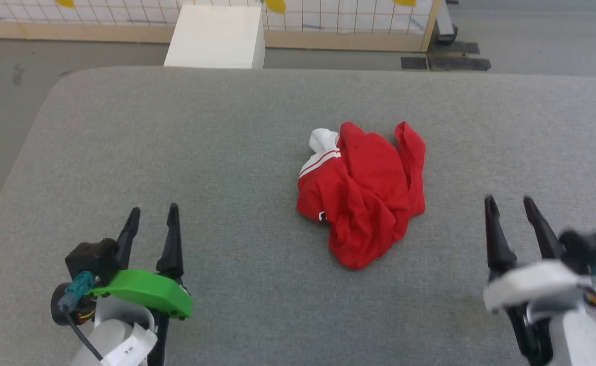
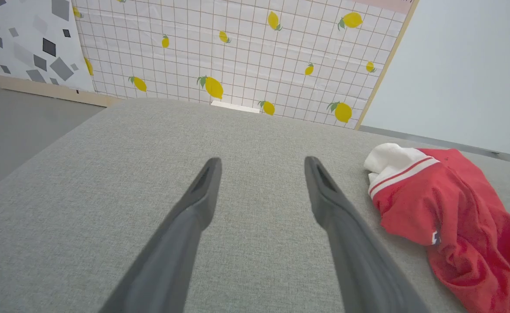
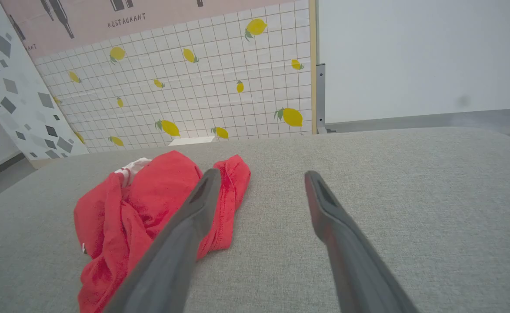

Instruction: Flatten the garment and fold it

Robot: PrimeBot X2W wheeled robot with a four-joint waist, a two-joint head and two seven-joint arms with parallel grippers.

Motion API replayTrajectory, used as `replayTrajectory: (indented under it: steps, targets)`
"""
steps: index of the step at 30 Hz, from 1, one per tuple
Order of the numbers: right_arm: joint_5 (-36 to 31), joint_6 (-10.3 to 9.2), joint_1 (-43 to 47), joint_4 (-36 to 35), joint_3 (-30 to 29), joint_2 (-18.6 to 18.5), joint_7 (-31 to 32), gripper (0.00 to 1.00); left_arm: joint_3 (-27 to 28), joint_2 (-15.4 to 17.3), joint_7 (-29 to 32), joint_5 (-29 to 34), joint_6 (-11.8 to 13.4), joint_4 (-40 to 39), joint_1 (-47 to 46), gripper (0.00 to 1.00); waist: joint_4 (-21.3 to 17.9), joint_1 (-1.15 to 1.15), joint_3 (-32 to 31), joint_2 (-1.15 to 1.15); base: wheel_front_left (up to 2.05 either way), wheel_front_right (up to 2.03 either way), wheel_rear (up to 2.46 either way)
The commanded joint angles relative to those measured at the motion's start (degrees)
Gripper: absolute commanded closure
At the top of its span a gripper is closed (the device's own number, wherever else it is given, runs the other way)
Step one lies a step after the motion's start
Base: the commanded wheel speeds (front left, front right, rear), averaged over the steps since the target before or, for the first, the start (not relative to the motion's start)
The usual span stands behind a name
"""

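The garment (image 1: pixel 366 195), a bright red soft-cloth jersey, lay crumpled mid-frame on the grey fabric counter (image 1: pixel 176 152), unflattened and unfolded, while the left end effector (image 1: pixel 154 208) and right end effector (image 1: pixel 508 201) stood wide and empty at the lower corners.

The left gripper (image 1: pixel 154 208) sits low on the left and the right gripper (image 1: pixel 508 200) low on the right. Both point forward, their fingers (image 2: pixel 202 191) spread wide and holding nothing.
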Motion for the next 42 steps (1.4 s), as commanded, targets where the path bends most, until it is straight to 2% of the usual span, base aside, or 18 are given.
replayTrajectory:
  steps: [1, 8, 17, 26, 30, 36, 37, 38, 39, 42]
  targets:
    - [-0.47, -0.09, -2.90, 0.22, 0.37, 0.05, 2.01, 0.00, -0.03, -0.39, -0.38, 0.26, 0.19, -0.32, -0.06, 0.00, 0.41, 0.00, 1.00, 0.00, 0.00, 0.00, 0.00]
    - [-0.79, -0.09, -15.12, 3.45, 3.92, -3.73, 18.32, 0.00, -0.95, -1.45, -0.47, 1.08, -0.23, -0.81, -2.24, 0.00, 2.55, 0.00, 5.13, 0.00, 0.00, 0.00, 0.00]
    - [0.79, -0.09, -29.24, 8.90, 14.02, -11.11, 40.67, 0.00, -1.38, -3.17, -0.60, 1.88, -0.85, -0.53, -5.11, 0.00, 6.05, 0.00, 11.17, 0.00, 0.00, 0.00, 0.00]
    - [1.07, -0.09, -35.93, 13.13, 22.72, -15.26, 54.04, 0.00, -1.53, -5.41, -0.67, 2.55, -2.24, 0.87, -7.71, 0.00, 9.10, 0.00, 15.43, 0.00, 0.00, 0.00, 0.00]
    - [1.30, -0.09, -35.73, 14.75, 26.27, -16.86, 58.44, 0.00, -0.98, -6.39, -0.68, 3.20, -2.80, 1.09, -8.31, 0.00, 9.97, 0.00, 16.40, 0.00, 0.00, 0.00, 0.00]
    - [5.94, -0.09, -33.45, 15.03, 29.33, -18.28, 64.14, 0.00, -0.03, -7.52, -0.69, 4.02, -3.67, 1.65, -8.08, 0.00, 10.20, 0.00, 16.58, 0.00, 0.00, 0.00, 0.00]
    - [6.43, -0.09, -33.23, 14.64, 29.26, -18.51, 64.18, 0.53, 0.13, -7.66, -0.69, 4.13, -3.82, 1.81, -8.00, 0.00, 10.11, 0.00, 16.48, 0.00, 0.00, 0.00, 0.00]
    - [6.74, -0.09, -33.09, 14.27, 28.94, -18.62, 63.73, 0.67, 0.26, -7.77, -0.69, 4.25, -3.93, 1.94, -7.95, 0.00, 10.01, 0.00, 16.33, 0.00, 0.00, 0.00, 0.00]
    - [7.05, -0.09, -32.98, 13.87, 28.45, -18.73, 63.08, 1.00, 0.39, -7.84, -0.69, 4.39, -4.10, 2.10, -7.90, 0.00, 9.83, 0.00, 16.08, 0.00, 0.00, 0.00, 0.00]
    - [7.41, -0.09, -33.23, 12.82, 26.44, -18.80, 59.69, 1.00, 0.75, -7.76, -0.69, 4.77, -4.44, 2.55, -7.79, 0.00, 9.06, 0.00, 14.95, 0.00, 0.00, 0.00, 0.00]
